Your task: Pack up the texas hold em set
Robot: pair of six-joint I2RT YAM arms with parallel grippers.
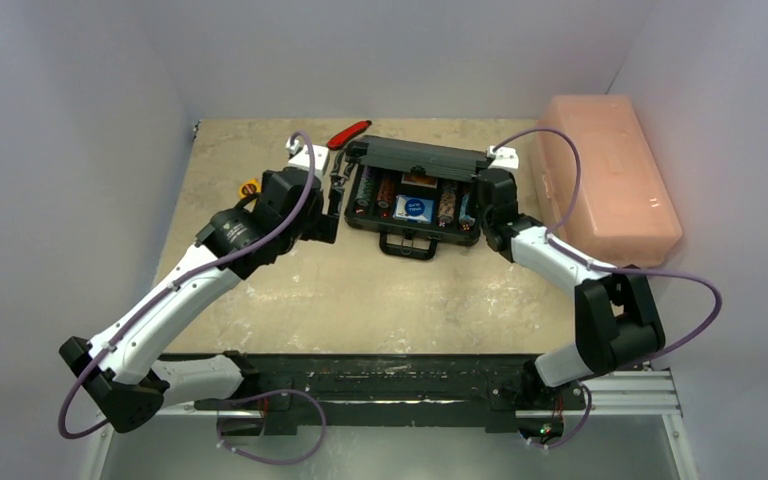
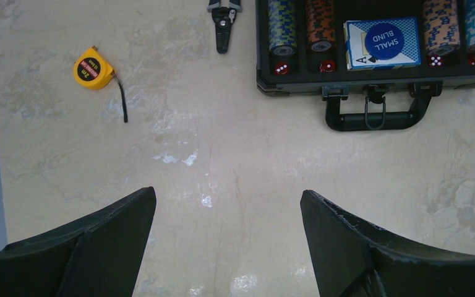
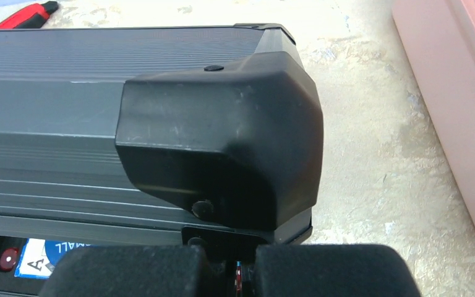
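Case (image 1: 407,244) sits upper centre of the tabletop (image 1: 360,300), with chips (image 2: 282,25), cards (image 2: 410,37) and dice (image 2: 281,68) inside. The lid (image 3: 68,74) is part-raised, so closing remains. My left jaws gape empty; right jaws are closed by the lid's corner.

Soft, even light from overhead fills the white-walled cell (image 1: 70,130), leaving only faint, short shadows under the arms (image 1: 180,290). Pale glare patches shine on the table (image 2: 185,158) just ahead of the left gripper (image 2: 227,198), whose fingers (image 2: 99,247) loom dark and slightly soft at the frame's foot. Directly ahead of the right gripper (image 3: 240,266), itself a blur, the lid (image 3: 68,80) is sharp; to its right the box (image 3: 457,93) washes out pale.
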